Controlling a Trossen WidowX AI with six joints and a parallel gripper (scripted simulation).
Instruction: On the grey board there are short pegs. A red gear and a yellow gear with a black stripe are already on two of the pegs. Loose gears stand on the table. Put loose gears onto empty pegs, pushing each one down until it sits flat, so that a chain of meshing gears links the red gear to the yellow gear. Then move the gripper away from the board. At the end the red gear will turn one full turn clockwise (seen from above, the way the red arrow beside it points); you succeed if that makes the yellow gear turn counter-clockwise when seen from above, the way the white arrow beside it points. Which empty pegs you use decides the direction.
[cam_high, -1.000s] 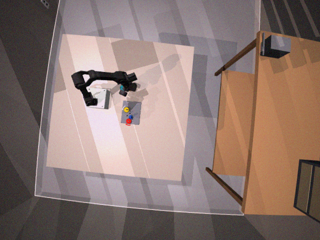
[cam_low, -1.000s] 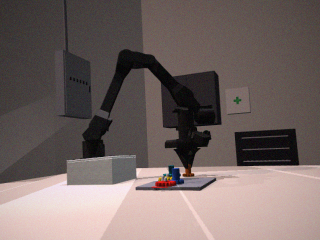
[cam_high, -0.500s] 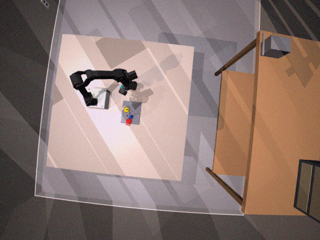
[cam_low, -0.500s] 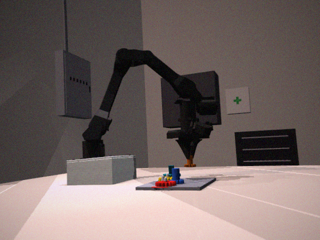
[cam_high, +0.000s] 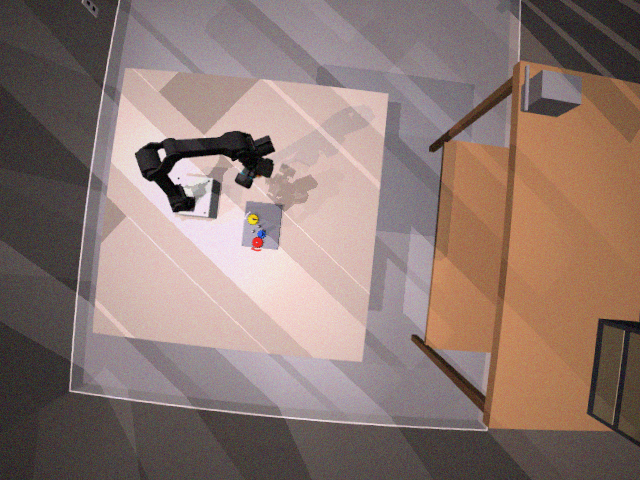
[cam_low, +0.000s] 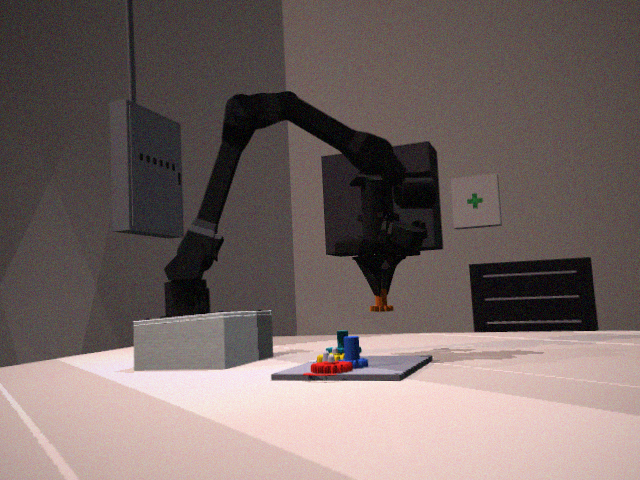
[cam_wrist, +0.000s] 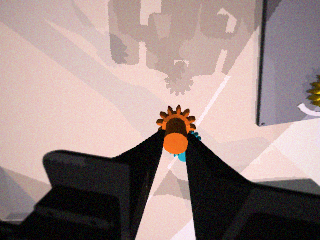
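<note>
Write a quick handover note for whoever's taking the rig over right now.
Gripper: fingers shut on the orange gear, held up off the table, away from the board.
On the board: red gear, yellow gear, and the blue gear beside the red one.
Teal gear: off the board, loose on the table.
Done: blue placed, though check it sits flat and meshes.
Left: probably seat orange on an empty peg, finish the chain, then back the gripper away.
</note>
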